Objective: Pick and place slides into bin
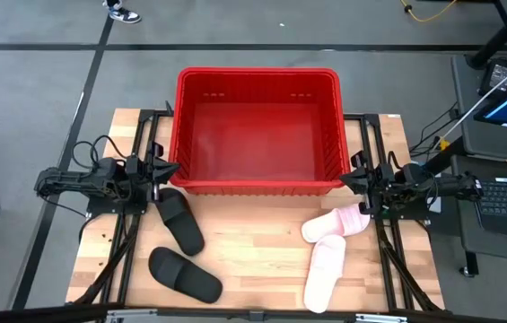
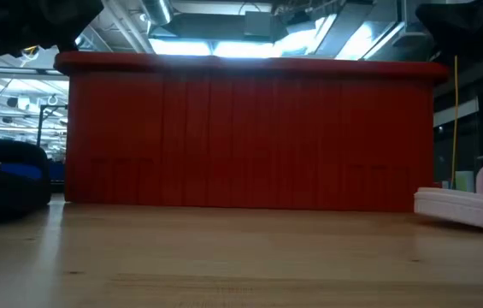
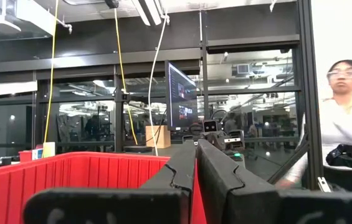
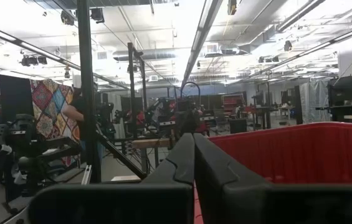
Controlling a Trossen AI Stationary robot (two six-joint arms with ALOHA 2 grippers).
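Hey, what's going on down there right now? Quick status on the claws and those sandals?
Left claw and right claw shut, empty, beside bin. Black slides, pink slides on table. Bin empty. Nothing blocking.

Two dark matte-black jointed arms, black cables looped alongside. Left gripper [image 3: 196, 163]: flat black fingers with notched inner edges. Right gripper [image 4: 194, 155]: same black notched fingers, wide black base bar.
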